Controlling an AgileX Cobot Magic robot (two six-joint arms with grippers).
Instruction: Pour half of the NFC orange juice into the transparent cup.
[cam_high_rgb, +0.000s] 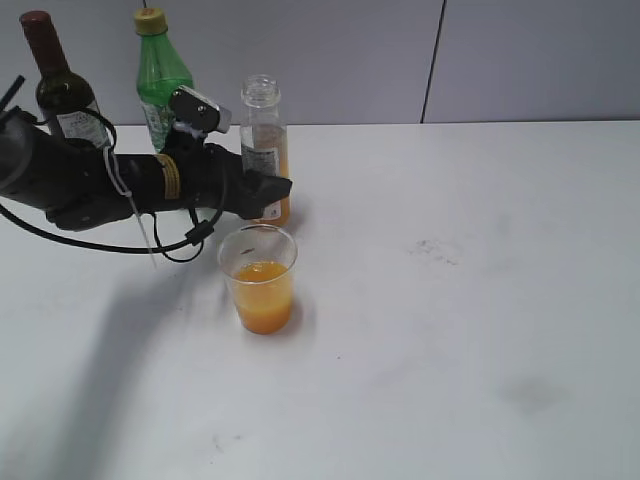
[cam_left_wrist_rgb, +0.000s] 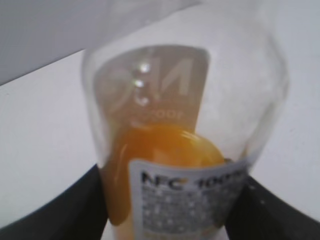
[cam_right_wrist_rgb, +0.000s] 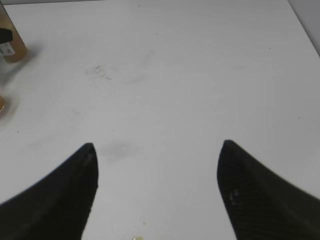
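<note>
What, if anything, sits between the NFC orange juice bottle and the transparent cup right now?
Nothing visible. The NFC orange juice bottle stands upright just behind the transparent cup, with only bare table between them. The left gripper brackets the bottle; the green bottle and wine bottle stand off to the left.

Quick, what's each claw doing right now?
Left gripper: closed on the NFC orange juice bottle.
Right gripper: open, holding nothing.

**Clear plastic, matt table**

The NFC orange juice (cam_high_rgb: 264, 150) bottle is glossy clear plastic with a paper-like printed label. The transparent cup (cam_high_rgb: 259, 278) is smooth clear plastic. The left gripper (cam_high_rgb: 268, 192) looks matt black. The white table (cam_high_rgb: 470, 330) is matt, faintly smudged.
</note>
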